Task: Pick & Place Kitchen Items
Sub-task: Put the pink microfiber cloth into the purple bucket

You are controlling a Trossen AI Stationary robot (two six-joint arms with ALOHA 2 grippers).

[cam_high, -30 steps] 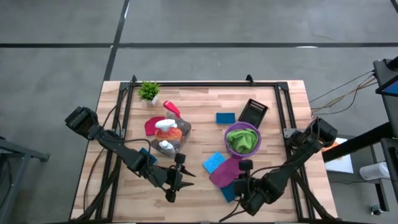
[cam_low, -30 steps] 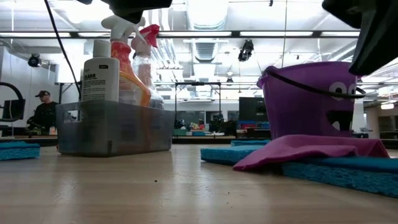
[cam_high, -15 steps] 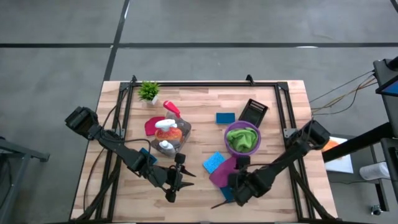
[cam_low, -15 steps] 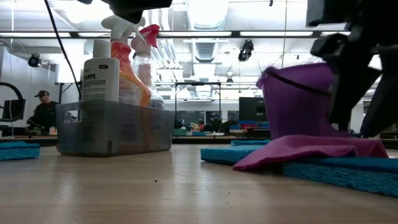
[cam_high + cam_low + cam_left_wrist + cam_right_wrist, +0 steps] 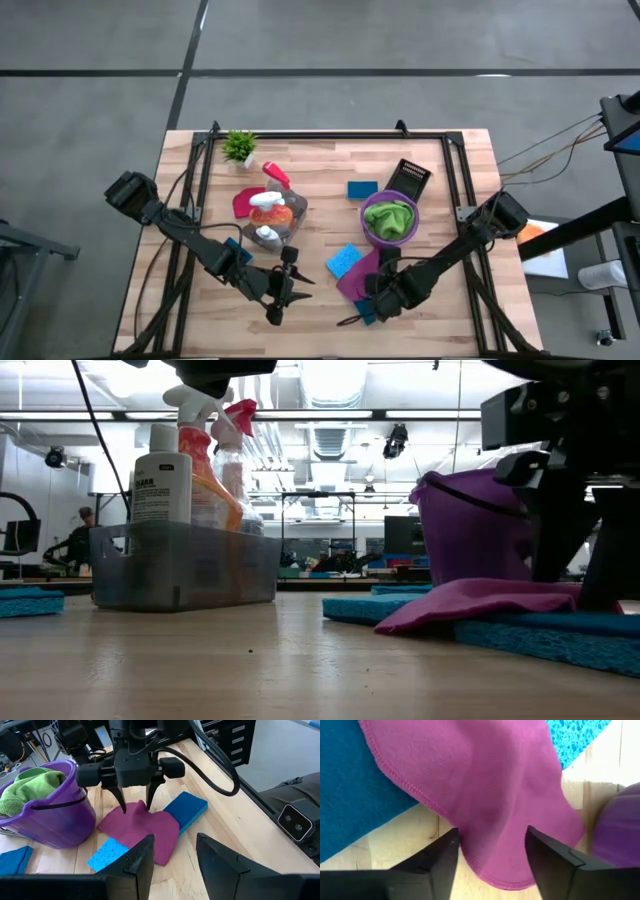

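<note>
Right hand (image 5: 135,802) has been coming down onto the magenta cloth (image 5: 142,830); its wrist view is showing parted fingers straddling a fold, not yet clenched. Left hand (image 5: 280,300) is idling, half-open.

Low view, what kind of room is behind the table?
Probably a big open lab or workshop: long ceiling light strips, exposed ductwork overhead, and a person seated among equipment far back.

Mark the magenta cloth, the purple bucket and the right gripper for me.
magenta cloth (image 5: 145,827): left wrist view, middle of the fabric.
purple bucket (image 5: 60,822): left wrist view, front wall.
right gripper (image 5: 135,806): left wrist view, midway between fingertips.
</note>
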